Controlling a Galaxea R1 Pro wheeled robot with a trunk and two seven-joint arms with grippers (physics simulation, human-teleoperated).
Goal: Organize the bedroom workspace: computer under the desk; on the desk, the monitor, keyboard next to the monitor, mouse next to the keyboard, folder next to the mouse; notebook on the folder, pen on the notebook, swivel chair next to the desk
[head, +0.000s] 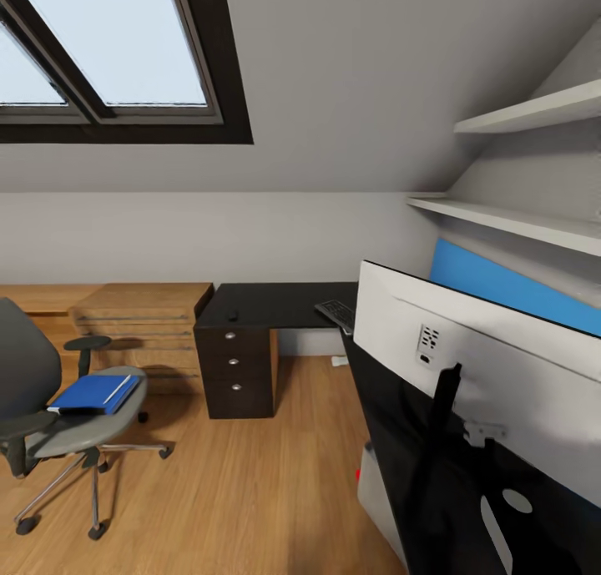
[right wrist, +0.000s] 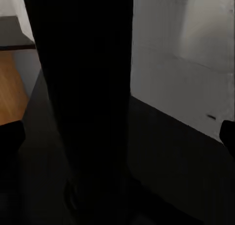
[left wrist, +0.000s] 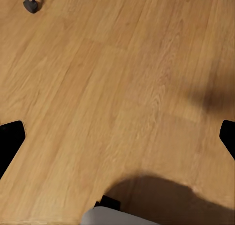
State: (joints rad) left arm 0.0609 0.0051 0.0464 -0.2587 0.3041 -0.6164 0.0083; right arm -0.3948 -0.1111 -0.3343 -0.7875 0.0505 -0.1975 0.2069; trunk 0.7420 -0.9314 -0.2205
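Nearest, monitor point(head: 467, 366) standing on the desk, back panel and dark stand toward the head camera, blocking the right side. Right gripper point(right wrist: 117, 137) fingertips spread around the stand (actual contact: cannot tell). Left gripper point(left wrist: 117, 137) spread over bare wood floor point(head: 250, 491). Left, swivel chair point(head: 58, 408) bearing blue folder point(head: 93, 393). Beyond open floor, black desk point(head: 275, 304) with keyboard point(head: 338, 312) and mouse point(head: 233, 315).

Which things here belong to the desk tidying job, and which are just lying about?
Part of the job:
desk
keyboard
mouse
monitor, seen from the back, close to the camera
swivel chair
blue folder on the chair seat

Just there:
wooden dresser
wall shelves
skylight
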